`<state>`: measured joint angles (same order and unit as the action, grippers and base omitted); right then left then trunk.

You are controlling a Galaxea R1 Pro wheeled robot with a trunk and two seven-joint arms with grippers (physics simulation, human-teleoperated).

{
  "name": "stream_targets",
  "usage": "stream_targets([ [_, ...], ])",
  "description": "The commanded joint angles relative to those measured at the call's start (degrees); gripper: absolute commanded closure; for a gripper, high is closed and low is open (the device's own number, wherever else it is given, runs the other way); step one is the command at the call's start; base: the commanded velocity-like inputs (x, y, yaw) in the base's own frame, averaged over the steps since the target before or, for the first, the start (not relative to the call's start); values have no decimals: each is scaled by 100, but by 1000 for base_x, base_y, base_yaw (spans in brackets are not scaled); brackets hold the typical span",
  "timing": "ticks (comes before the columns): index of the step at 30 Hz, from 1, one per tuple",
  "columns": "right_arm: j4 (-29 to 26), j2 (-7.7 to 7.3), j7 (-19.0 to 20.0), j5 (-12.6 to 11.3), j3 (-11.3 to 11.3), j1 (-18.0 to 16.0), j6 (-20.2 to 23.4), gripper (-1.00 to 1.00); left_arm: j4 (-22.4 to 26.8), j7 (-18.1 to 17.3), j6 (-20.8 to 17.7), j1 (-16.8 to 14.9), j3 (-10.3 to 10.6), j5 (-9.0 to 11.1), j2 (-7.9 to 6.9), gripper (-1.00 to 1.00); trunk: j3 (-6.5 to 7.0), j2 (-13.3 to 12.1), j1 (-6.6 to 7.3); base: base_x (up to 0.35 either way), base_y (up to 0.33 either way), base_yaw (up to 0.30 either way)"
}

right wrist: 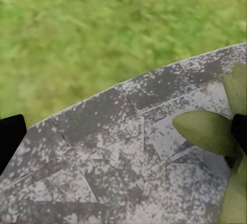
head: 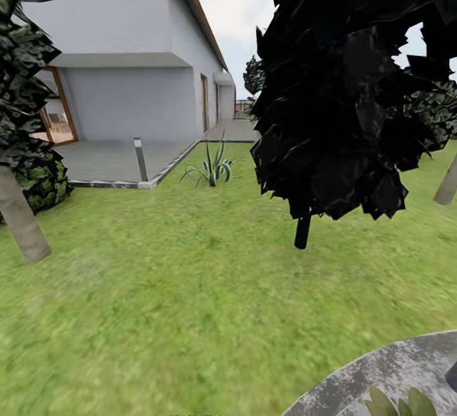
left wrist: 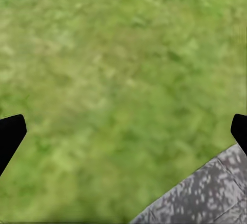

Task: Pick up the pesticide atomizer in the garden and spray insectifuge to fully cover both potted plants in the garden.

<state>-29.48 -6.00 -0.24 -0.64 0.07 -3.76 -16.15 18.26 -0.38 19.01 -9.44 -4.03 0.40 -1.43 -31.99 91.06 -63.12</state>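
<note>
I see broad green leaves of one potted plant [head: 397, 403] on the grey stone patio [head: 381, 371], beside lawn [head: 190, 289].

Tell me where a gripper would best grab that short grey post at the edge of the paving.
Probably mid-shaft on the post, coming in level from the lawn side. It stands upright, slim and even all the way up, so it could be clasped from both sides.

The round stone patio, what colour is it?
Grey with pale speckles, the stone patio shows best in the right wrist view.
</note>
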Motion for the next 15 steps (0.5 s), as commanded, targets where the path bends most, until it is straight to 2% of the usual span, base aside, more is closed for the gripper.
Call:
stream_targets([
  [1, 2, -1, -2, -6, 1, -2, -18, -100, -7, -3, 18, -5, -15, 4, 2, -100, -24, 44, -22, 0, 0, 278],
  [15, 4, 2, -2, -6, 1, -2, -13, -100, -7, 2, 15, -5, -19, 4, -6, -100, -275, 606, -330, 0, 0, 278],
])
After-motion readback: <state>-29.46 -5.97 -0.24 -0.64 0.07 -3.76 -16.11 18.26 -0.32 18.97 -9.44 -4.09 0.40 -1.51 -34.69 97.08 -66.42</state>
